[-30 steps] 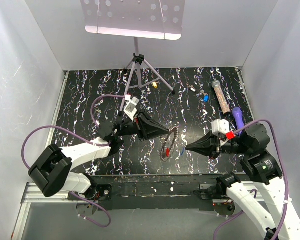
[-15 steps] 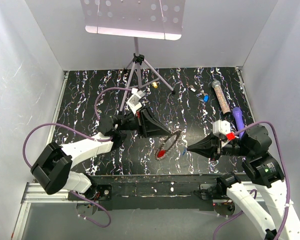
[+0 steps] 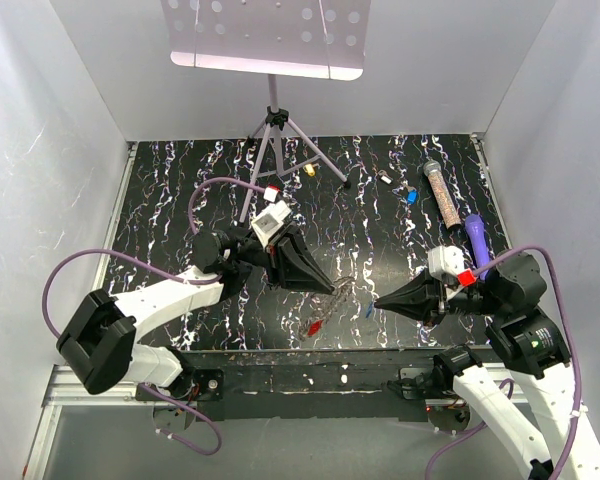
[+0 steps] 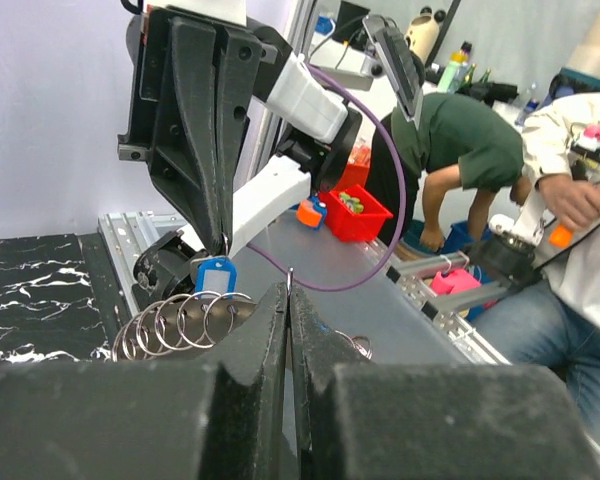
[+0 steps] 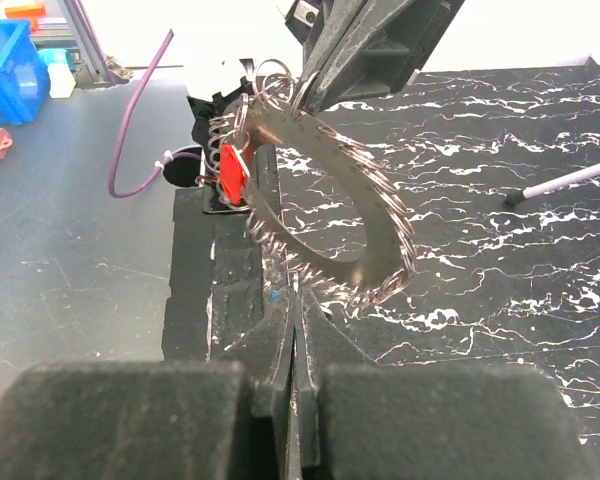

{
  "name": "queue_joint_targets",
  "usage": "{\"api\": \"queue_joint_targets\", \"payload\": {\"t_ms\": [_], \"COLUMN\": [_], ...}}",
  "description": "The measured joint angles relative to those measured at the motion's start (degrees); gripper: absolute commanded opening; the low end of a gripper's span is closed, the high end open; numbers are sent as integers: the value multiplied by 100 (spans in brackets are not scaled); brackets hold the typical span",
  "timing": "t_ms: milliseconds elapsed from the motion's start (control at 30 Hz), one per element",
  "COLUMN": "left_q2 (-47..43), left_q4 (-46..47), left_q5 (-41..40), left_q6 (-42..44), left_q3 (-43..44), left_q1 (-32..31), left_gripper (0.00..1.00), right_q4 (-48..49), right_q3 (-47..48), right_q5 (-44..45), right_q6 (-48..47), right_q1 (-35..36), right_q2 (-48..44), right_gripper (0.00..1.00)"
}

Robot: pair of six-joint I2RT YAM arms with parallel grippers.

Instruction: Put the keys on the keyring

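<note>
Now left tool [image 3: 338,288] has drawn the keyring [image 3: 329,304] nearer.

Top view: high, near edge, looking down on table [image 3: 180,190]. Wrist views: close, seemingly facing each other, sharing keyring [image 5: 385,200].

Pinched closed, left end effector [image 3: 334,288] and right end effector [image 3: 379,302] point toward each other.

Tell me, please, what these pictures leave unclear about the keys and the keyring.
- Whether the blue key is threaded on the keyring: too small in the top view; small rings overlap in the left wrist view.
- Where the left jaws pinch the keyring: left wrist view, the shut jaws themselves cover it.
- Shapes of the far keys: top view, too small.
</note>
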Motion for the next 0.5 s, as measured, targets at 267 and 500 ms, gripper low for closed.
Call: {"api": "queue_joint_targets", "payload": {"t_ms": [267, 500], "left_q2": [-22, -782], "left_q4": [-63, -2417], "left_q5": [229, -140], "left_q6": [1008, 3921], "left_q3": [2, -7], "left_q1": [0, 0], "left_gripper": [0, 0], "right_q4": [4, -68], "right_q3": [0, 0], "right_q5": [-37, 122], "right_q6": [118, -168], "right_q1": [0, 0], "right_q2": [2, 118], "right_gripper": [1, 1]}}
